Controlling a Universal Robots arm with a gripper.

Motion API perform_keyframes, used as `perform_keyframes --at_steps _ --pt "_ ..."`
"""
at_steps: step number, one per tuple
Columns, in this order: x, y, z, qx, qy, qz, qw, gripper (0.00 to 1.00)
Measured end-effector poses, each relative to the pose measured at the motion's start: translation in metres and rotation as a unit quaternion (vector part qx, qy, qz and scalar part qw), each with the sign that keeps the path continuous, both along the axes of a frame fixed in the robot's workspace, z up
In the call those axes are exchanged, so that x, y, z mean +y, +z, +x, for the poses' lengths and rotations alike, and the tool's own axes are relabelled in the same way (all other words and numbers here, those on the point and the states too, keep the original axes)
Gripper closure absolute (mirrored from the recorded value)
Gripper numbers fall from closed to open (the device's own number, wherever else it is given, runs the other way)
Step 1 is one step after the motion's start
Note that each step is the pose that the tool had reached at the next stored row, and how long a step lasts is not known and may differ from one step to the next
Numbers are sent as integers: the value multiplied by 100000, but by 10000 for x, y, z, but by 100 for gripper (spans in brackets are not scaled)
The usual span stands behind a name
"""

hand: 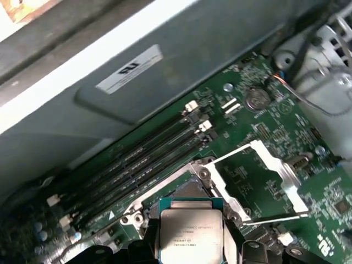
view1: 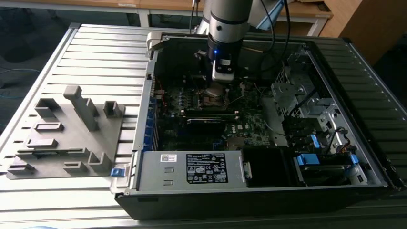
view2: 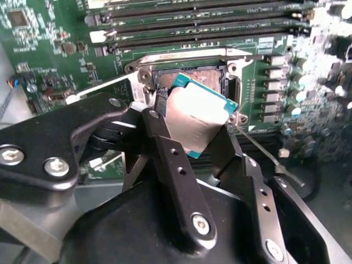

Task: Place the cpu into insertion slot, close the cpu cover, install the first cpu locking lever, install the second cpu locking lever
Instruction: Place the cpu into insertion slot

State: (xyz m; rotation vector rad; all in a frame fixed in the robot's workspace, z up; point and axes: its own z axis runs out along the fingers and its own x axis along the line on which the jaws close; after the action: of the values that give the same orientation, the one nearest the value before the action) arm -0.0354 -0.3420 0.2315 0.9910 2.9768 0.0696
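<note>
In the exterior view, your gripper [view1: 216,88] hangs in the upper centre of the frame, inside the open computer case [view1: 145,138] and close over the motherboard [view1: 254,125]. The case walls stand well apart from it on both sides, so you have room. In the second wrist view, the jaws are clamped on the cpu [view2: 201,110], held over the bare insertion slot [view2: 190,72] and not seated flat. A thin locking lever [view2: 264,154] sticks out loose near one finger. In the first wrist view, the cpu cover [hand: 275,162] lies swung open beside the slot, off the chip's path. By my judgement all four steps remain: seating, cover and both levers.
</note>
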Motion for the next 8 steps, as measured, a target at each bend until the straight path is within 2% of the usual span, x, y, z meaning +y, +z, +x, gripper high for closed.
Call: perform_keyframes --at_steps 4,8 --pt "0 -1 0 -3 -3590 6 99936 46" --pt "0 -2 0 -2 -7244 3 99737 46"
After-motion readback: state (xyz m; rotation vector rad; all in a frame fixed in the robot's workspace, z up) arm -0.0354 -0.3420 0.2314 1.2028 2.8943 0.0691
